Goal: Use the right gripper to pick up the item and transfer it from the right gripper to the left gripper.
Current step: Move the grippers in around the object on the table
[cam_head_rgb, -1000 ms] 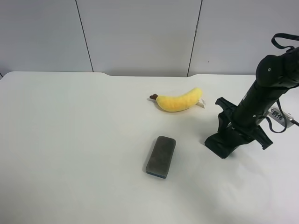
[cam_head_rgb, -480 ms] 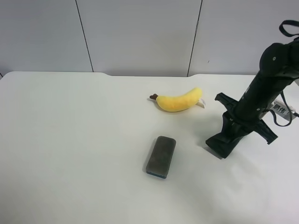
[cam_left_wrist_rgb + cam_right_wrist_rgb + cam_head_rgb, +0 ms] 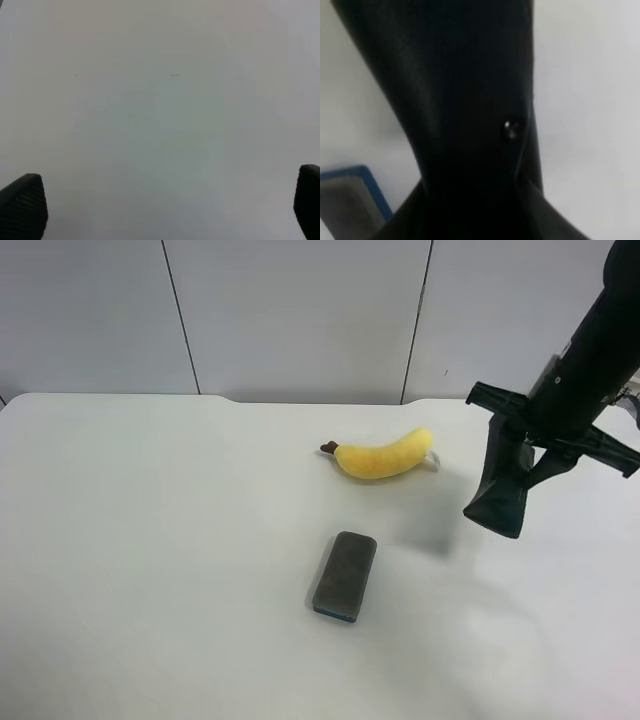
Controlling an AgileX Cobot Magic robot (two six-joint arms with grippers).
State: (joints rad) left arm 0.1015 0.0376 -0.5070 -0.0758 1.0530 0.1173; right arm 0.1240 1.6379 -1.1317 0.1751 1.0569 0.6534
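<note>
The arm at the exterior high view's right holds a black pouch (image 3: 497, 495) that hangs above the white table (image 3: 150, 540), clear of it. My right gripper (image 3: 522, 440) is shut on the pouch's upper end. In the right wrist view the pouch (image 3: 465, 100), with a small metal snap (image 3: 511, 128), fills about half the picture and hides the fingers. My left gripper (image 3: 165, 205) is open and empty over bare table; only its two dark fingertips (image 3: 22, 205) show. The left arm is out of the exterior high view.
A yellow plush banana (image 3: 385, 455) lies on the table left of the pouch. A grey block with a blue base (image 3: 345, 576) lies nearer the front middle; its corner shows in the right wrist view (image 3: 347, 200). A grey panelled wall stands behind.
The right arm has risen and moved back to the right, lifting the black pouch off the table. The banana and grey block have not moved.
</note>
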